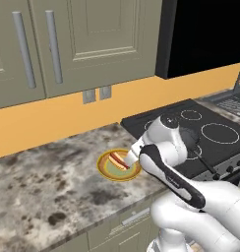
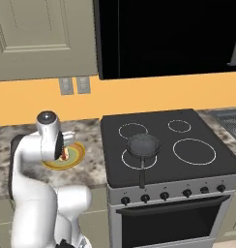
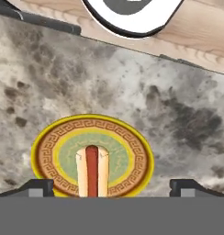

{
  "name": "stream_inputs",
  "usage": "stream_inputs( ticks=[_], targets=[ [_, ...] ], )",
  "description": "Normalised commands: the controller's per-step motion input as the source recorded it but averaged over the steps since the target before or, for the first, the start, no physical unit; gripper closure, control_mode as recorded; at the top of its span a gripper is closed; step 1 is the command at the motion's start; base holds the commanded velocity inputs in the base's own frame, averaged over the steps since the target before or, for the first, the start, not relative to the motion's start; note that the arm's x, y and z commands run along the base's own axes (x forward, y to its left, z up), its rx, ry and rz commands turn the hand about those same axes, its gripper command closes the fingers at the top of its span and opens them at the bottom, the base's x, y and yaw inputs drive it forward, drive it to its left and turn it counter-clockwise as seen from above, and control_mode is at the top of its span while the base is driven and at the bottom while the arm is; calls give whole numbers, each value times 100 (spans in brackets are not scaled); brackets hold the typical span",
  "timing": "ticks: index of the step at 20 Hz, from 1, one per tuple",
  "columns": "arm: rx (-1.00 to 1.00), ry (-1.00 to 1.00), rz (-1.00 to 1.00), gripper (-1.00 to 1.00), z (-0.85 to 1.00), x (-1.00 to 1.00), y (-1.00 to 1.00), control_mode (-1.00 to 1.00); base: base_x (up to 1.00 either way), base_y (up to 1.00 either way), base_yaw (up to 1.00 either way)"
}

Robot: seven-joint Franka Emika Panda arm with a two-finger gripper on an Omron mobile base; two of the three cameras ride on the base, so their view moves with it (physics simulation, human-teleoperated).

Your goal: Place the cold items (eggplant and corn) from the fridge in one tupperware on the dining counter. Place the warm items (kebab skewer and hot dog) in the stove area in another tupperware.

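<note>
The white arm bends low over the mottled grey-brown stone counter (image 1: 48, 187), its two-finger gripper (image 3: 112, 187) poised above a round yellow plate with a brown key-pattern band and green centre (image 3: 49, 151). On that plate lies the hot dog, a red sausage in a pale bun (image 3: 92, 170). In the hand view the bun sits at six o'clock, running up toward the plate's middle, and the two dark finger tips stand at about seven and five o'clock, one on either side of it. The jaws are spread as wide as they go, with nothing between them touching the pads; they have hold of nothing.

From the left base view the plate rests near the counter's front edge, with the hot dog (image 1: 119, 161) across it, and the black glass cooktop with white ring markings (image 1: 215, 133) lies toward three o'clock. In the right base view a small dark frying pan with a long handle (image 2: 143, 147) stands on the cooktop's front left ring, well apart from the plate (image 2: 76, 157) at nine o'clock.
</note>
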Motion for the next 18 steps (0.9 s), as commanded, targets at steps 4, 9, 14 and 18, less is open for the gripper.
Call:
stream_inputs(
  ticks=[4,9,14,18],
  targets=[
    [0,17,1,-100,-57,83,27,-100,0,0,0],
    [0,4,0,-100,-42,75,48,-100,0,0,0],
    [-3,0,-4,-100,-49,78,18,-100,0,0,0],
    [-13,0,-13,-100,-71,43,-3,-100,0,0,0]
  ],
)
